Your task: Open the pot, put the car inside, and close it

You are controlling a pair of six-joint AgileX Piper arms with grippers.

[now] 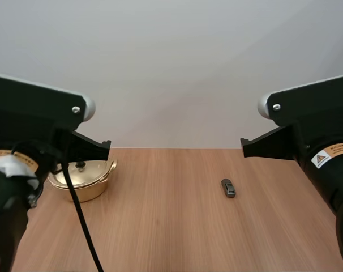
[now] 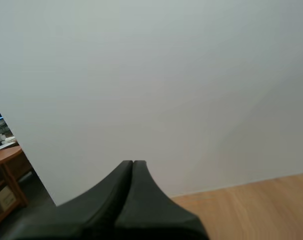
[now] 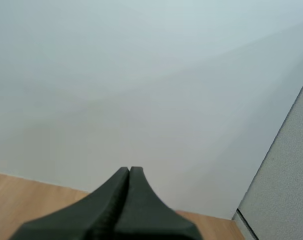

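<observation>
Gleaming gold pot (image 1: 86, 190) (lid (image 1: 81, 173) on) sits apart from dark car (image 1: 228, 187) — left hand (image 2: 133, 162), right hand (image 3: 129, 169) each closed.

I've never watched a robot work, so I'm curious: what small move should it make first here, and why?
Probably the left gripper should open and dip toward the knob of the lid. The gold pot stands closed on that arm's side, the car lies apart on the table, and both it and the right gripper are shut on nothing.
</observation>
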